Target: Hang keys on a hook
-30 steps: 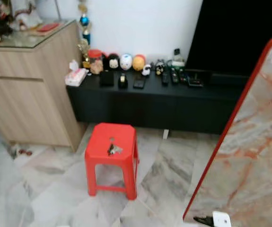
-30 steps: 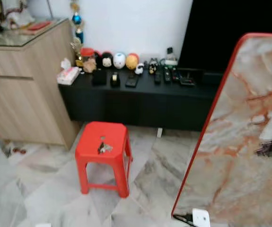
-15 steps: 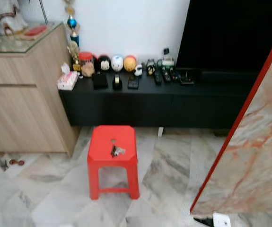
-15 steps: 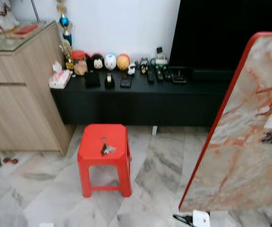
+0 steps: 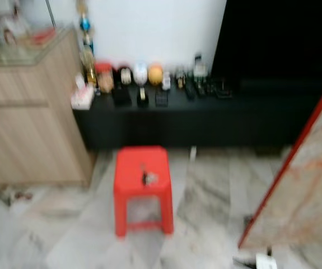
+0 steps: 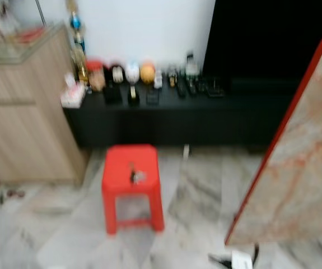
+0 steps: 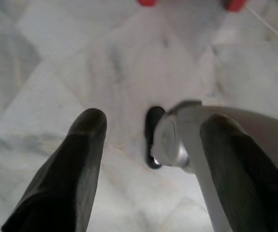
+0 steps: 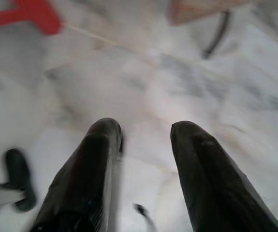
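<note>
- Both pincers hang empty over pale marble floor, left pincer [image 7: 148, 145] and right pincer [image 8: 146, 145] with fingers parted.
- Small metal keys [image 5: 148, 177] lie mid-seat on a red plastic stool [image 5: 143, 188].
- Blurred view has shifted since a second ago, suggesting the approach continues; no hook visible.

Left gripper [image 7: 151, 130]: two long black fingers [image 7: 71, 169], rounded tips, matte. Right gripper [image 8: 146, 133]: same black fingers [image 8: 204, 179], blunt tips. Silver metal limb [image 7: 177, 140] with black rounded foot, blurred.
</note>
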Controlling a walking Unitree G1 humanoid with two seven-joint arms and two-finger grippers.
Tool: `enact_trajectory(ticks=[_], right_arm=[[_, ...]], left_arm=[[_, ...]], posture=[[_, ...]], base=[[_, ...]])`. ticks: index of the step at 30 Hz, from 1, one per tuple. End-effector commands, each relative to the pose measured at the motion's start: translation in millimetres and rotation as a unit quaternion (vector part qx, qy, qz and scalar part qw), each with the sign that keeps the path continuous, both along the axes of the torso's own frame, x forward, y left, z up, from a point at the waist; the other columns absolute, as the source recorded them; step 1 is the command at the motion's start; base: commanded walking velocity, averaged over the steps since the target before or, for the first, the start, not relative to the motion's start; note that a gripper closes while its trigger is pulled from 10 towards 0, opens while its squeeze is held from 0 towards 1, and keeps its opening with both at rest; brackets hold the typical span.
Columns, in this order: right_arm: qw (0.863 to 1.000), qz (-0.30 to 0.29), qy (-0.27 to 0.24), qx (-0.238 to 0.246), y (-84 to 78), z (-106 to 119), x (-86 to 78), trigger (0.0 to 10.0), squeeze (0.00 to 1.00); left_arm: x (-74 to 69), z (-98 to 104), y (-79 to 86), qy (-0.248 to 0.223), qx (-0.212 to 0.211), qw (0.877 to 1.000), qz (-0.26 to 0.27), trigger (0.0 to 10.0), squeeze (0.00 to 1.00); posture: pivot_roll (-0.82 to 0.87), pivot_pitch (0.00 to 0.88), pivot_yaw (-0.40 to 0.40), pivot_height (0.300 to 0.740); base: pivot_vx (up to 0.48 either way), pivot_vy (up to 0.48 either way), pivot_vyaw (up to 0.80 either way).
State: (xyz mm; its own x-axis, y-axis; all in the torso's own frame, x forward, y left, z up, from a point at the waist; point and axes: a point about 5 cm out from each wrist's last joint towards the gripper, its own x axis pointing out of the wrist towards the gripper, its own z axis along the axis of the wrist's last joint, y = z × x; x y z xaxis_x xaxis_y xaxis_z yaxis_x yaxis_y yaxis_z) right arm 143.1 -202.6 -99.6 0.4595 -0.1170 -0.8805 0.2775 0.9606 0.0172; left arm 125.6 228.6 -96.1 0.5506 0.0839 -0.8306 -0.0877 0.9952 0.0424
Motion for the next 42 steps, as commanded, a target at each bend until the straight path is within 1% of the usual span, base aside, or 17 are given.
enact_trajectory(ticks=[1,19,25,28,31,42], right_arm=[[1.0,-0.004,-0.007,-0.007,-4.0,1.7,2.6,10.0,0.0],[1.0,-0.007,-0.015,-0.005,-4.2,3.1,5.9,10.0,0.0],[1.0,-0.008,-0.016,-0.006,-7.0,3.7,6.2,10.0,0.0],[1.0,-0.012,-0.017,-0.009,-15.0,4.8,5.0,10.0,0.0],[1.0,-0.013,-0.016,-0.01,-17.7,5.2,4.5,10.0,0.0],[1.0,-0.017,-0.018,-0.008,-19.6,5.4,3.9,10.0,0.0]], left_arm=[[-5.1,-1.9,-0.4,0.009,-0.003,1.0,0.004,10.0,0.0],[-2.0,-0.9,0.1,0.003,-0.005,1.0,0.012,10.0,0.0],[-1.0,-0.5,0.1,0.001,-0.006,1.0,0.014,10.0,0.0],[0.2,-0.1,0.6,-0.001,-0.005,1.0,0.017,10.0,0.0],[0.7,0.1,0.9,-0.001,-0.005,1.0,0.017,10.0,0.0],[2.0,0.7,1.8,-0.002,-0.004,1.0,0.016,10.0,0.0]], posture=[[0.14,0.0,-0.032,0.74],[0.14,0.0,-0.041,0.74],[0.15,0.0,-0.043,0.74],[0.14,0.0,-0.043,0.74],[0.14,0.0,-0.042,0.74],[0.14,0.0,-0.037,0.74]], base=[[0.0,0.304,0.0],[0.0,0.303,0.0],[0.0,0.3,0.0],[0.0,0.299,0.0],[0.0,0.301,0.0],[0.0,0.299,0.0]])
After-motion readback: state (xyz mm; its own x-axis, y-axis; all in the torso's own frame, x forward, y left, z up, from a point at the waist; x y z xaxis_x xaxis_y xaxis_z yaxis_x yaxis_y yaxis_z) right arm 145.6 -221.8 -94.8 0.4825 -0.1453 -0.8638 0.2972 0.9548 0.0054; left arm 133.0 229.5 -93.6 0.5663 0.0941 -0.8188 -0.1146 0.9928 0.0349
